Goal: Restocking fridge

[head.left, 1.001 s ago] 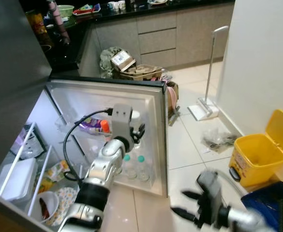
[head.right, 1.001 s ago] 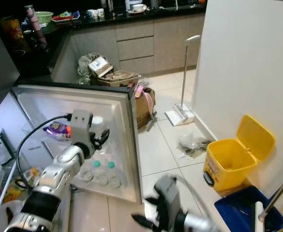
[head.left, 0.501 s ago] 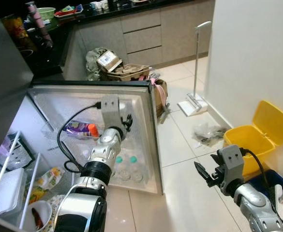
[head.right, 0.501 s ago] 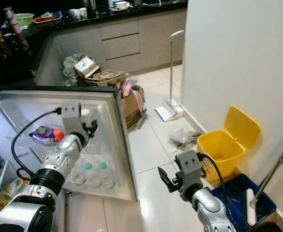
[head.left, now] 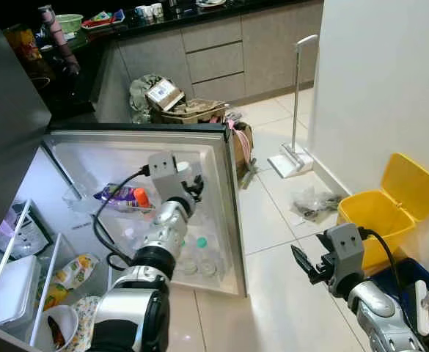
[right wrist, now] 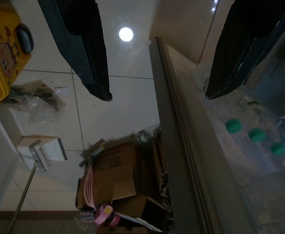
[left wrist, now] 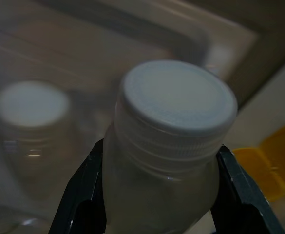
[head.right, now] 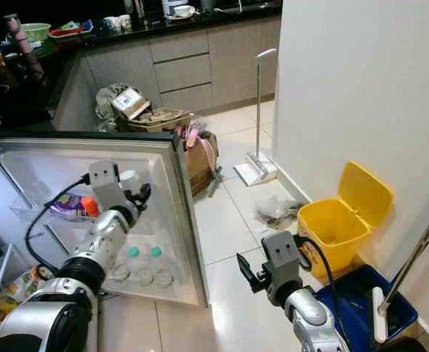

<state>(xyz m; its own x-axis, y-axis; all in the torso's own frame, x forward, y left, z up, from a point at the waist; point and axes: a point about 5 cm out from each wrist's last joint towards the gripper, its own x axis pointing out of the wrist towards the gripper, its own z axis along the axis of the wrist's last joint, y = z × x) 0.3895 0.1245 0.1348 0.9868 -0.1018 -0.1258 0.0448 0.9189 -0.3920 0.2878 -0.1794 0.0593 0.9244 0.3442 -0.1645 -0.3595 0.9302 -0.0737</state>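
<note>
My left pincer (left wrist: pixel 157 195) is clamped on a translucent plastic bottle with a white screw cap (left wrist: pixel 174 102), both black fingers (left wrist: pixel 86 195) pressed to its neck; I've got it up at the upper shelf of the open white fridge door (head.left: pixel 225 191); a second white-capped bottle (left wrist: pixel 31 103) stands just beside it, toward nine o'clock of my wrist camera; from the head, a purple snack packet (head.left: pixel 115 194) and an orange-capped container (head.left: pixel 141 198) lie in the door rack at nine o'clock of the arm; teal-capped clear bottles (head.right: pixel 142 253) fill the rack below at six o'clock; my right pincer (right wrist: pixel 154 53) hangs spread wide over the pale tiled floor (head.left: pixel 273 213), holding nothing; yellow lidded bin (head.left: pixel 390 213) sits at three o'clock.
</note>
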